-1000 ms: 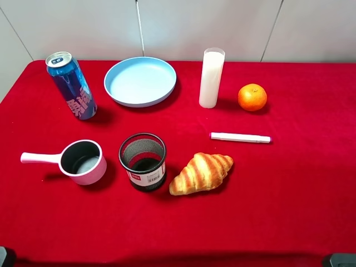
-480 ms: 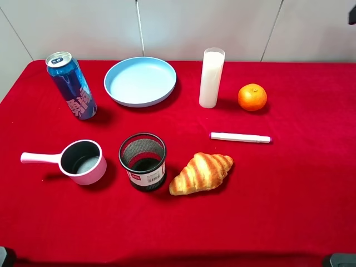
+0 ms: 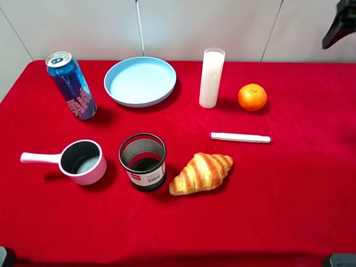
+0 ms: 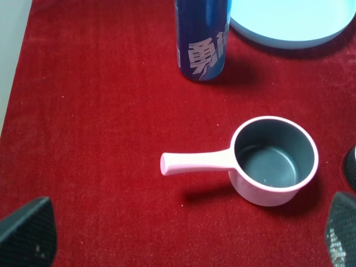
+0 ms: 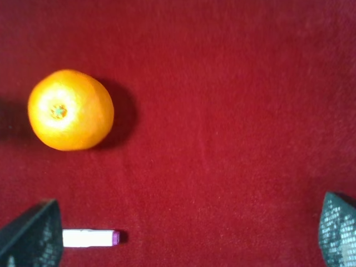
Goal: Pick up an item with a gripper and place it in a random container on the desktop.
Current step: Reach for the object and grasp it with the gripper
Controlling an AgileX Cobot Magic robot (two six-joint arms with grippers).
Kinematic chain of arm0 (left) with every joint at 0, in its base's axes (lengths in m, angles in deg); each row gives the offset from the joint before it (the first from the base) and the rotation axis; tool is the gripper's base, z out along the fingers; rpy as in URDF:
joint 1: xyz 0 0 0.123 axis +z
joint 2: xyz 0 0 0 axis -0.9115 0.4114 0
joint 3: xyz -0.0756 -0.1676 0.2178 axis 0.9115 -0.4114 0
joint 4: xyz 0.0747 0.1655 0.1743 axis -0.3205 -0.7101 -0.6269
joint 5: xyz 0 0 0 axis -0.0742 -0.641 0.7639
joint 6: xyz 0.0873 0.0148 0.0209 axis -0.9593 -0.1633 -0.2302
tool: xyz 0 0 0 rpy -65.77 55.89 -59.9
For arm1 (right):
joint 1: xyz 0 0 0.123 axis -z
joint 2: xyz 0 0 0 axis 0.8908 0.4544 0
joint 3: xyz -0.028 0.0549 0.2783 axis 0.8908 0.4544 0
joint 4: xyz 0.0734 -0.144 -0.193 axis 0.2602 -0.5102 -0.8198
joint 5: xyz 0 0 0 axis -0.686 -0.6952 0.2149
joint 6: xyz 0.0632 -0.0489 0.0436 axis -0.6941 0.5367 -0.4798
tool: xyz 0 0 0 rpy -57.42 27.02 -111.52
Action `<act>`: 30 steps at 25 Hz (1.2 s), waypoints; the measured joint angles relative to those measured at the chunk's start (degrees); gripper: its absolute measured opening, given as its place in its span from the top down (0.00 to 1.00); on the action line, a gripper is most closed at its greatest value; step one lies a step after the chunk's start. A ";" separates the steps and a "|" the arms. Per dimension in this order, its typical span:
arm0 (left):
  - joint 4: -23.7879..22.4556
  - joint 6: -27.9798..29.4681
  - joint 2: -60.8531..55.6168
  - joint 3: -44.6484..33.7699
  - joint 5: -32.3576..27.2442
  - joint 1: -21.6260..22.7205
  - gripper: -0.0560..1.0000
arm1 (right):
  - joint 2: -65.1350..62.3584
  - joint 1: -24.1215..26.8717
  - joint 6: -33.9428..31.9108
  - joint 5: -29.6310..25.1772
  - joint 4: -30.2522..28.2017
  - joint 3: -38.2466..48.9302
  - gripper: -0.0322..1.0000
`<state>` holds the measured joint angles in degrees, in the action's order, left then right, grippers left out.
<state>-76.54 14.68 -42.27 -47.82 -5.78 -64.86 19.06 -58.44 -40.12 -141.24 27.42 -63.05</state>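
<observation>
Fingers (image 5: 30, 236) apart; marker (image 5: 89, 238) lies near orange (image 5: 70, 109).

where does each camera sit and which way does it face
Exterior high: high in front of the desktop, looking down across it; only a dark bit of the right arm shows.
Left wrist: above the open left end effector, looking down at the pink pot.
Right wrist: above the open right end effector, looking down at the orange.
Exterior and right wrist share the orange and marker.
</observation>
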 joint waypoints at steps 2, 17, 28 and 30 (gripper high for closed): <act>0.00 0.00 0.00 0.00 0.00 0.00 0.04 | 1.72 -0.41 -0.43 0.14 -0.23 0.00 0.30; 0.00 0.00 0.00 0.00 0.00 0.00 0.04 | 15.29 -9.70 -5.54 -0.28 -6.93 -9.01 0.30; 0.00 -0.05 0.00 0.00 0.00 0.00 0.04 | 23.29 -10.66 -3.41 -0.19 -5.03 -12.44 0.30; 0.00 -0.05 0.00 0.00 0.00 0.00 0.04 | 24.20 -10.77 -2.68 0.23 -4.40 -12.44 0.30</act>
<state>-76.54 14.63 -42.27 -47.82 -5.78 -64.86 43.25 -69.21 -42.81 -141.01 23.02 -75.49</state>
